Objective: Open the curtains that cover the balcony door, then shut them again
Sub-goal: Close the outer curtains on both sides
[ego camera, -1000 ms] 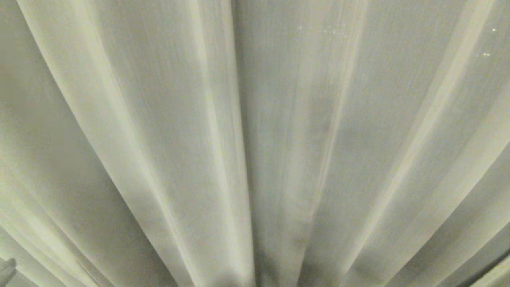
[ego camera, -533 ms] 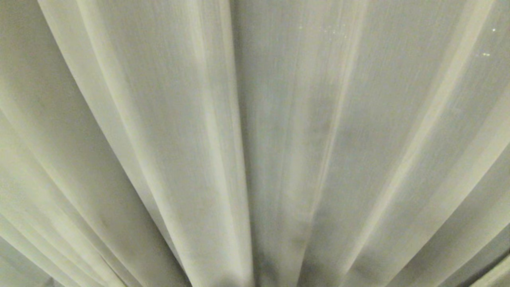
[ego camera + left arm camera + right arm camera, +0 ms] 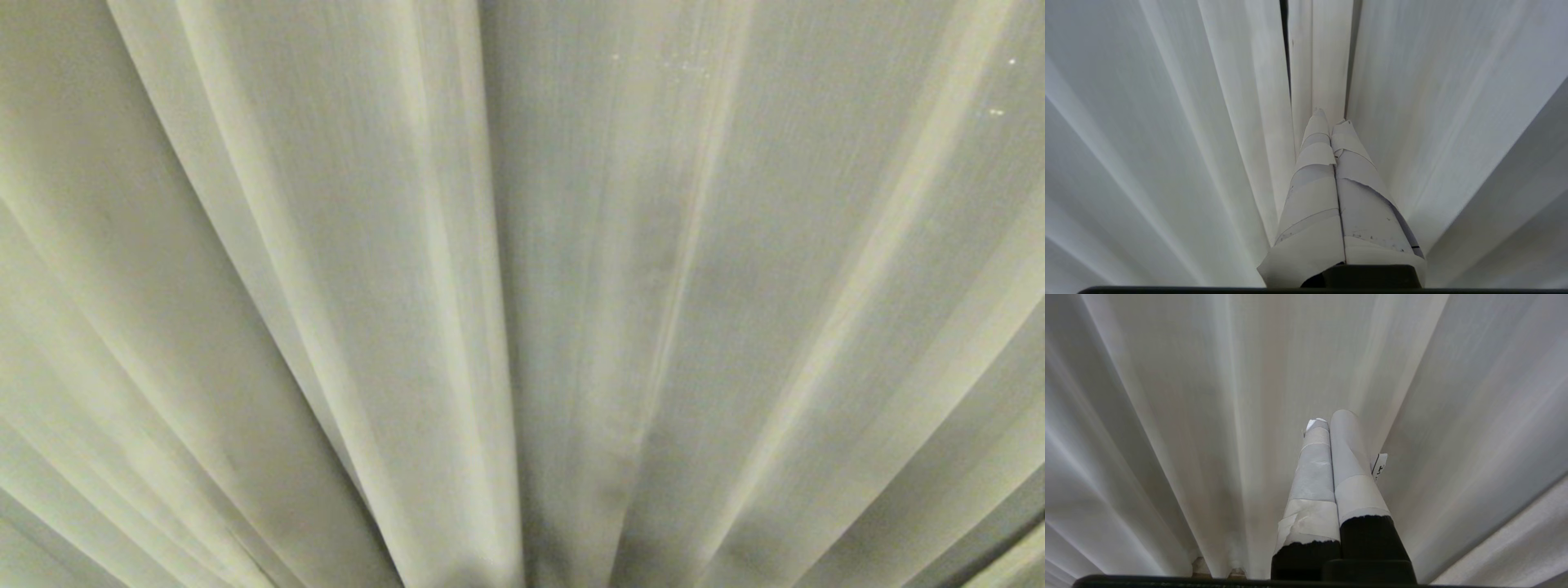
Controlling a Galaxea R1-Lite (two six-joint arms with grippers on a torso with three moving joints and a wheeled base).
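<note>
The curtains (image 3: 522,294) fill the whole head view, hanging drawn shut right in front of the robot, pleats fanning outward from the bottom centre. Against one second ago: the folds on the left side have shifted rightward and settled, the broad smooth fold at far left now taking up more of the frame; a small grey shape then visible at the lower left corner is gone from view. Centre and right pleats read unchanged. Fabric is cream off-white, finely woven with a faint vertical grain, semi-matte; long soft pleats alternate lighter ridges with grey shadowed hollows. In the left wrist view a narrow dark slit (image 3: 1286,45) runs between two hemmed panel edges. Left gripper (image 3: 1331,118): both fingers wrapped in pale tape, tapering, pressed flat together with nothing between them, tips just at the cloth near that slit. Right gripper (image 3: 1329,418): rounded taped fingers over black bases, likewise closed on nothing, pointing up along the fabric; a small white tag (image 3: 1379,465) sticks out beside one finger.
</note>
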